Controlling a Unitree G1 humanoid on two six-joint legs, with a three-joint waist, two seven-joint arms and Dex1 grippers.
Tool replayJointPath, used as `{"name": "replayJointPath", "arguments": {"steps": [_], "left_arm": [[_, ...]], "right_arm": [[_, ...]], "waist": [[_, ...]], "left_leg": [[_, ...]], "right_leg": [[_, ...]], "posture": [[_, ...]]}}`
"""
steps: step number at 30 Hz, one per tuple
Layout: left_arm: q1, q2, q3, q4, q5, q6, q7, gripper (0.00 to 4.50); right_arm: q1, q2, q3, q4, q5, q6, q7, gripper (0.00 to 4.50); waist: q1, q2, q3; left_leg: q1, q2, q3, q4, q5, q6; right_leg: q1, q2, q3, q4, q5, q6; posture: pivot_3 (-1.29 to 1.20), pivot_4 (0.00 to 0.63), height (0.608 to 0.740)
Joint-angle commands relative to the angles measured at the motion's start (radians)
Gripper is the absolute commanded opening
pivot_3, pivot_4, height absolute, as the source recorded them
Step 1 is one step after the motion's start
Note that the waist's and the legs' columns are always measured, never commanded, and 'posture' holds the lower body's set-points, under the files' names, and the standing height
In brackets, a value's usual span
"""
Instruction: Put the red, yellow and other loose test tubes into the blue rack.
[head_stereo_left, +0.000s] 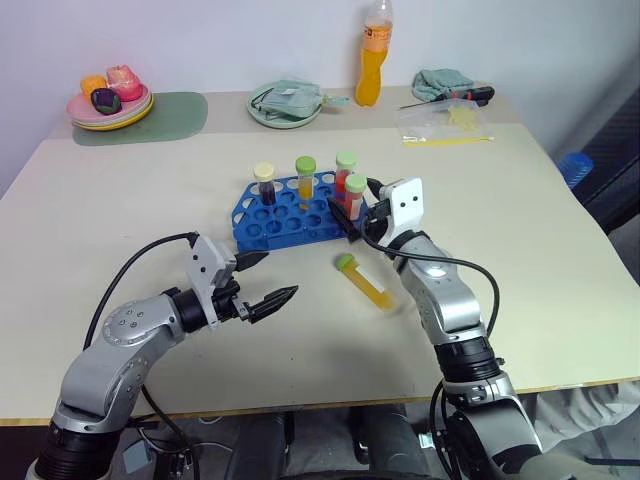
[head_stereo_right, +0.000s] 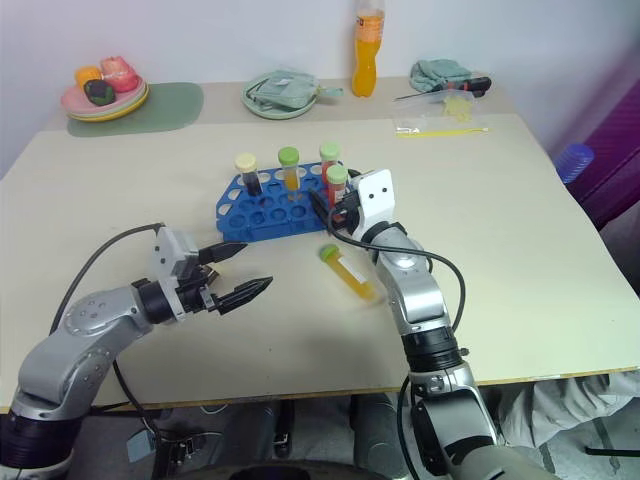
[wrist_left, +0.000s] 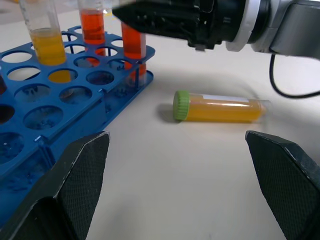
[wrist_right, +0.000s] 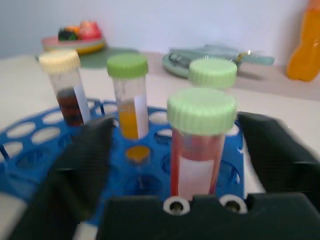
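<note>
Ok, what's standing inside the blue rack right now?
Four capped tubes stand in the blue rack: a dark tube, a yellow tube, and two red tubes at the end by the open right gripper. Their bottoms are hidden in the holes.

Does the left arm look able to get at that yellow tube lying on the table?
Probably yes: the left pincer is open, and bare table lies between it and the yellow tube.

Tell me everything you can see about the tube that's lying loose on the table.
The loose tube is a clear plastic-looking cylinder with a green screw cap, mostly filled with yellow-orange liquid and bearing a pale strip along its side. It lies flat on the beige table, cap toward the blue rack, just beside the rack and apart from it. Nothing grips it.
</note>
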Motion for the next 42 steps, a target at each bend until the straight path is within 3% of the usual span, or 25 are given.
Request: {"name": "replayJointPath", "arguments": {"steps": [1, 5, 8, 10, 12, 21, 25, 32, 35, 40, 42], "left_arm": [[0.007, 0.013, 0.033, -0.025, -0.007, -0.013, -0.005, 4.5], [0.009, 0.031, 0.06, -0.008, -0.008, -0.016, -0.012, 4.5], [0.019, 0.098, 0.094, 0.036, 0.005, -0.035, -0.081, 4.5], [0.017, 0.126, 0.1, 0.068, 0.006, -0.048, -0.118, 4.5], [0.008, 0.147, 0.091, 0.097, 0.016, -0.065, -0.149, 4.5], [0.025, 0.196, 0.058, 0.128, 0.063, -0.127, -0.264, 4.5], [0.058, 0.178, 0.061, 0.084, 0.061, -0.119, -0.242, 4.5], [0.092, 0.152, 0.052, 0.019, 0.052, -0.094, -0.197, 4.5], [0.102, 0.147, 0.056, 0.002, 0.045, -0.086, -0.187, 4.5], [0.104, 0.147, 0.056, -0.004, 0.041, -0.079, -0.185, 4.5], [0.101, 0.147, 0.055, -0.003, 0.041, -0.077, -0.185, 4.5]], "right_arm": [[0.007, -0.104, -0.027, -0.198, 0.06, 0.206, 0.074, 4.47], [0.039, -0.244, -0.052, -0.367, 0.152, 0.431, 0.162, 4.47], [-0.036, -0.454, -0.089, -0.554, 0.342, 0.833, 0.289, 4.47], [-0.14, -0.445, -0.105, -0.574, 0.424, 1.095, 0.289, 4.47], [-0.215, -0.412, -0.09, -0.558, 0.49, 1.224, 0.255, 4.47], [-0.422, -0.488, 0.2, -0.21, 0.958, 1.245, -0.213, 4.47], [-0.463, -0.45, 0.247, -0.036, 1.065, 1.245, -0.436, 4.47], [-0.512, -0.42, 0.272, 0.123, 1.24, 1.245, -0.698, 4.47], [-0.523, -0.397, 0.262, 0.169, 1.289, 1.245, -0.798, 3.68], [-0.538, -0.384, 0.256, 0.197, 1.391, 1.245, -0.901, 1.27], [-0.538, -0.378, 0.242, 0.177, 1.416, 1.245, -0.928, 0.73]], "waist": [[0.002, 0.0, 0.0], [0.001, 0.0, 0.0], [0.002, 0.002, 0.002], [-0.007, 0.003, 0.002], [-0.008, 0.003, 0.002], [-0.003, 0.002, 0.002], [-0.001, 0.002, 0.002], [-0.002, 0.002, 0.002], [-0.002, 0.002, 0.002], [-0.001, 0.002, 0.002], [-0.002, 0.002, 0.002]], "left_leg": [[0.0, 0.0, 0.0, 0.0, 0.0, 0.0], [0.0, 0.0, 0.0, 0.0, 0.0, 0.0], [0.0, 0.001, 0.0, 0.0, 0.0, 0.0], [0.0, 0.002, 0.0, 0.0, 0.0, 0.0], [0.001, 0.003, 0.0, 0.0, 0.0, 0.0], [-0.002, -0.001, 0.002, 0.0, -0.001, 0.001], [-0.002, -0.001, 0.002, 0.0, -0.001, 0.002], [-0.003, -0.001, 0.002, 0.0, -0.001, 0.002], [-0.003, 0.0, 0.002, 0.0, -0.001, 0.002], [-0.003, 0.0, 0.002, 0.0, -0.001, 0.002], [-0.003, 0.0, 0.002, 0.0, -0.001, 0.002]], "right_leg": [[0.0, 0.0, 0.0, 0.0, 0.0, 0.0], [0.0, 0.0, 0.0, 0.0, 0.0, 0.0], [0.0, 0.0, 0.0, 0.0, -0.002, -0.003], [0.0, 0.0, 0.0, -0.001, -0.002, -0.004], [-0.001, 0.002, 0.0, -0.001, -0.002, -0.005], [-0.001, -0.006, -0.001, -0.003, -0.003, -0.008], [-0.001, -0.006, -0.001, -0.003, -0.003, -0.007], [-0.001, -0.005, -0.001, -0.002, -0.003, -0.007], [-0.001, -0.005, -0.001, -0.002, -0.003, -0.006], [-0.001, -0.004, -0.001, -0.002, -0.001, -0.004], [-0.001, -0.003, -0.001, -0.002, -0.001, -0.004]], "posture": [[0.0, 0.15, 0.74], [0.0, 0.15, 0.74], [0.0, 0.15, 0.74], [0.0, 0.15, 0.74], [0.0, 0.15, 0.74], [0.0, 0.15, 0.74], [0.0, 0.15, 0.74], [0.0, 0.15, 0.74], [0.0, 0.15, 0.74], [0.0, 0.15, 0.74], [0.0, 0.15, 0.74]]}}
